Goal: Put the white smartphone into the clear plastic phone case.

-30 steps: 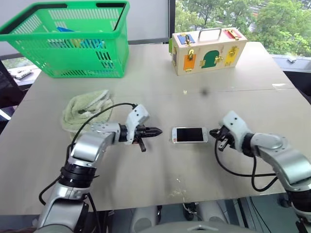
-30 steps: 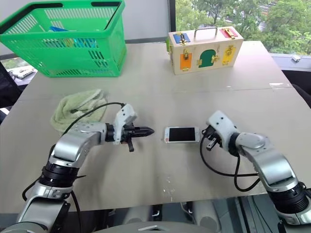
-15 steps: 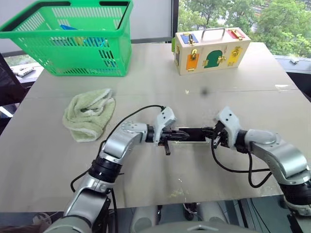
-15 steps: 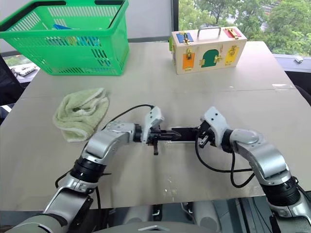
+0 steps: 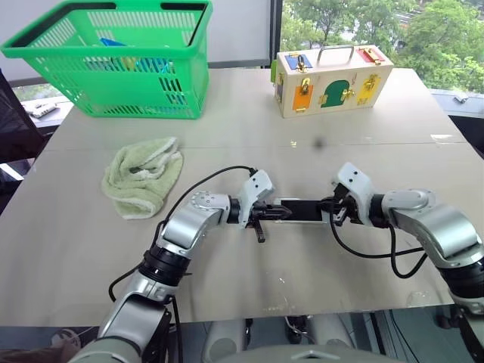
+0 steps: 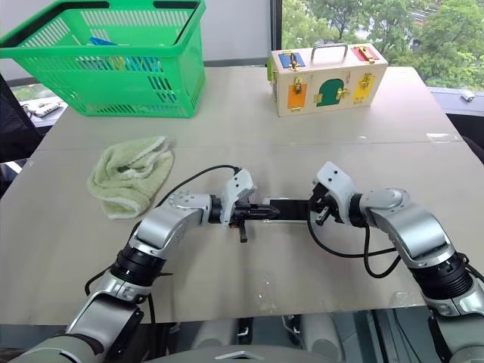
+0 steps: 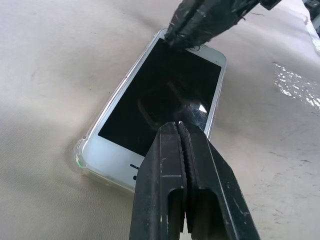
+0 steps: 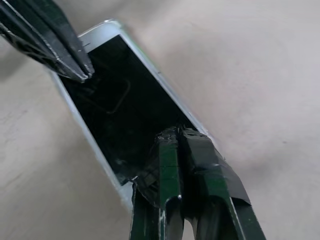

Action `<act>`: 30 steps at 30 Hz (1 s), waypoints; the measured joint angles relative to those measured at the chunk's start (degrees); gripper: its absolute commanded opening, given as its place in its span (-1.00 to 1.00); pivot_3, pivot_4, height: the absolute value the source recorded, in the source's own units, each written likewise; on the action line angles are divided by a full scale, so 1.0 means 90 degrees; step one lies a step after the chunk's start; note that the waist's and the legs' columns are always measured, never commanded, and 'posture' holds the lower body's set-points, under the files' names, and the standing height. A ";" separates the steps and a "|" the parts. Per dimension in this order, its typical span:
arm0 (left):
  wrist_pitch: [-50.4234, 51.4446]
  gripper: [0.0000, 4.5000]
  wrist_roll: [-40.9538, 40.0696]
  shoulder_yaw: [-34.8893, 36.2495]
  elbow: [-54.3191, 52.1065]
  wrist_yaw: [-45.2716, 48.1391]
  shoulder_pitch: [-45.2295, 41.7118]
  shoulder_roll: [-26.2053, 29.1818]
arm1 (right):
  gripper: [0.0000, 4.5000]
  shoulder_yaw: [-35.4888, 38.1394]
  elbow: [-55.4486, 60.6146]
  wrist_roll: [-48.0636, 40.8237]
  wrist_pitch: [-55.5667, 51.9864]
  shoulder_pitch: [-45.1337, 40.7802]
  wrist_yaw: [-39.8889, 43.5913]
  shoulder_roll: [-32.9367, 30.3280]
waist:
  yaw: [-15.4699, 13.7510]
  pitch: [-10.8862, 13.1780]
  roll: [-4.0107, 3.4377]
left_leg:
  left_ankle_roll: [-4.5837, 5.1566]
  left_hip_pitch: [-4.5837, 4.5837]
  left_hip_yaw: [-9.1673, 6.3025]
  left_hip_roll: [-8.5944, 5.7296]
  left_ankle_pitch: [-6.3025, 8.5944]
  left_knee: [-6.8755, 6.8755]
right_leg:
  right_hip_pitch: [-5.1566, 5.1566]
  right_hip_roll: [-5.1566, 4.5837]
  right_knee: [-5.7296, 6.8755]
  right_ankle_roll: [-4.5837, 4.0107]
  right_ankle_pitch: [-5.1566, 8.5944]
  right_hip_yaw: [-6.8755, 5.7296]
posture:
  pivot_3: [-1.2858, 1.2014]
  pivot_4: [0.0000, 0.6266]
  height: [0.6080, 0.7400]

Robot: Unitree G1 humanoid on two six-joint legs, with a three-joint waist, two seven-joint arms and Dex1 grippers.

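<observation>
The white smartphone (image 7: 165, 107), flat with a glossy dark screen, lies in the clear plastic phone case (image 7: 80, 159) (a thin rim). The closed left gripper (image 7: 179, 131) and the closed right gripper (image 8: 175, 137) press its opposite ends.

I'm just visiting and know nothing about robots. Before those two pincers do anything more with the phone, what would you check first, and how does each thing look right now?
1. White smartphone lies flat, screen up, on the table: ok.
2. Clear plastic phone case around the phone: a glossy rim shows at the near end and along one side; whether every corner is seated: cannot tell.
3. Left pincer shut, tip over one end of the phone: ok.
4. Right pincer shut, tip over the other end: ok.
5. Tips actually pressing on the glass: cannot tell.
6. Green towel, green basket and wooden box stand well apart from the phone: ok.
</observation>
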State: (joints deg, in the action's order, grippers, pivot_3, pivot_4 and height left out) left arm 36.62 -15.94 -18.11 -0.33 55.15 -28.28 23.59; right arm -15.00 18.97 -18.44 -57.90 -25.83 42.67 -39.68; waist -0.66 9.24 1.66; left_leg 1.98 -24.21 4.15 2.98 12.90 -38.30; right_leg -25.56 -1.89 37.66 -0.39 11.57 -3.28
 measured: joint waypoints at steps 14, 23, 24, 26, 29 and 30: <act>-0.0044 -0.97 0.0035 -0.0047 0.0007 -0.0074 0.0030 -0.0047 | -1.00 -0.0624 -0.1100 0.0482 0.0412 -0.0594 0.0660 -0.0167 | -0.0015 -0.0062 0.0032 | -0.0002 0.0055 -0.0013 0.0006 0.0001 0.0001 | 0.0058 -0.0037 -0.0018 -0.0001 0.0001 -0.0029 | 0.03 -0.52 1.00; -0.0049 -0.97 0.0081 -0.0051 0.0038 -0.0070 0.0038 -0.0034 | -1.00 -0.0440 -0.1401 0.0654 0.0860 -0.0458 0.0814 0.0018 | -0.0011 -0.0118 0.0046 | -0.0031 0.0052 -0.0055 0.0012 0.0018 0.0007 | 0.0090 -0.0050 -0.0076 -0.0001 0.0001 -0.0063 | 0.03 -0.52 1.00; -0.0052 -0.97 0.0081 -0.0051 0.0038 -0.0068 0.0037 -0.0033 | -1.00 -0.0371 -0.1407 0.0626 0.0925 -0.0409 0.0807 0.0054 | -0.0011 -0.0117 0.0045 | -0.0031 0.0050 -0.0055 0.0012 0.0019 0.0007 | 0.0090 -0.0051 -0.0078 -0.0001 0.0001 -0.0065 | 0.03 -0.52 1.00; -0.0068 -0.97 0.0078 -0.0050 0.0038 -0.0059 0.0040 -0.0032 | -1.00 0.0098 -0.1236 0.0355 0.1123 -0.0030 0.0830 0.0203 | -0.0012 -0.0103 0.0027 | -0.0030 0.0041 -0.0054 0.0012 0.0018 0.0008 | 0.0090 -0.0051 -0.0078 -0.0001 0.0001 -0.0065 | 0.03 -0.52 1.00; -0.0098 -0.97 0.0078 -0.0046 0.0036 -0.0053 0.0041 -0.0030 | -1.00 0.0316 -0.0834 0.0019 0.1058 0.0252 0.0950 0.0167 | -0.0006 -0.0072 -0.0014 | -0.0003 0.0038 -0.0049 0.0008 0.0002 0.0023 | 0.0083 -0.0048 -0.0078 -0.0001 0.0001 -0.0062 | 0.03 -0.52 1.00; -0.0110 -0.97 0.0078 -0.0046 0.0035 -0.0052 0.0041 -0.0039 | -1.00 0.0348 -0.0668 -0.0042 0.1012 0.0336 0.0982 0.0084 | -0.0014 -0.0063 -0.0022 | -0.0003 0.0037 -0.0050 0.0008 0.0002 0.0030 | 0.0081 -0.0044 -0.0081 -0.0001 0.0001 -0.0063 | 0.03 -0.52 1.00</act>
State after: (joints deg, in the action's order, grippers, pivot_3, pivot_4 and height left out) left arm 35.64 -15.25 -18.53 -0.02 54.69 -27.91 23.24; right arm -11.87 12.96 -18.82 -48.79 -22.80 51.51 -38.93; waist -0.78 8.67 1.46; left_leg 1.96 -23.88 3.70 3.05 12.92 -38.03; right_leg -24.82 -2.28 36.92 -0.40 11.57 -3.84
